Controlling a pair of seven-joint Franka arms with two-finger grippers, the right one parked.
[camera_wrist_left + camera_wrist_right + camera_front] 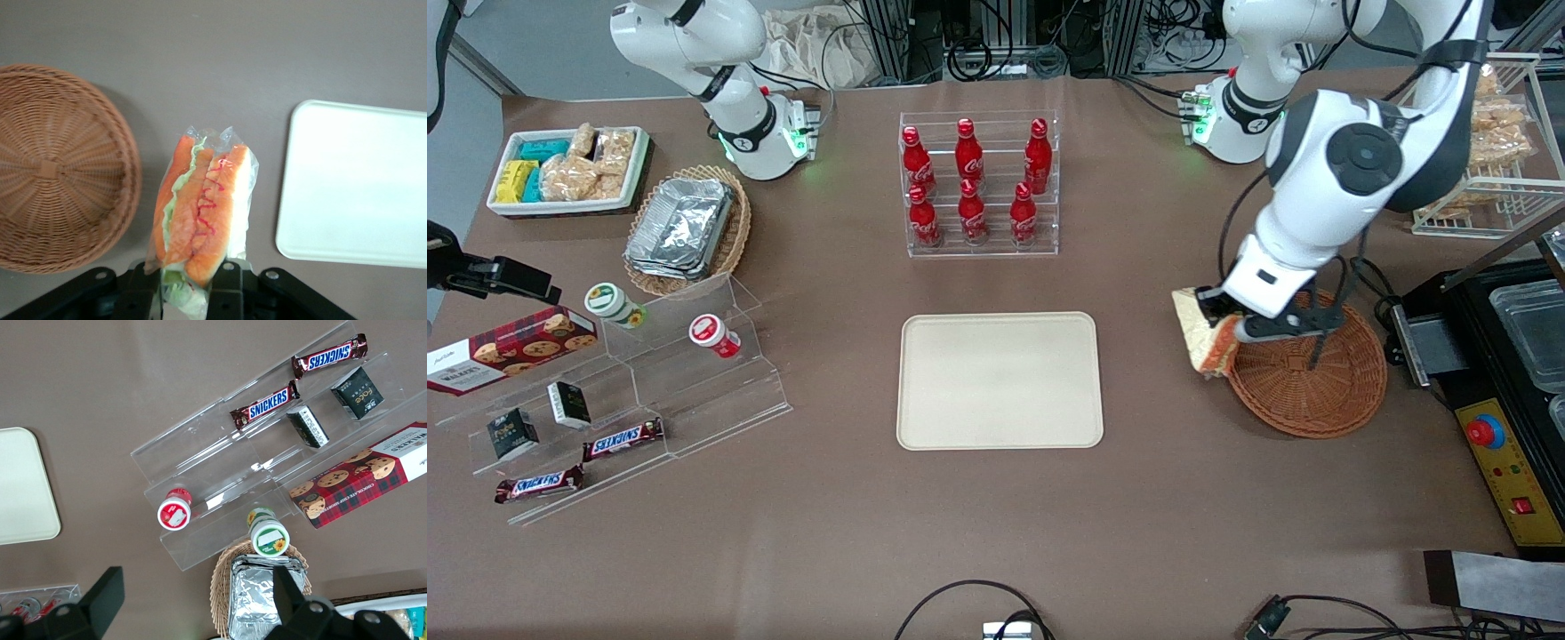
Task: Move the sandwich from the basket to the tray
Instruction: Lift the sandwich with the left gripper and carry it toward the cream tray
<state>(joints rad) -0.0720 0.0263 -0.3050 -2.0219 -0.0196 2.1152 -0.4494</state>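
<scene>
A: We're watching the left gripper [1221, 325] hanging above the table at the rim of the basket [1316, 378], on the side facing the tray [1000, 380].

B: And we're seeing its 2 fingers [227, 283] clamping the sandwich [200, 213], filling edge showing in the wrist view.

A: We're noting the sandwich is lifted clear of the basket, between basket and tray, and the tray is lying bare.
</scene>
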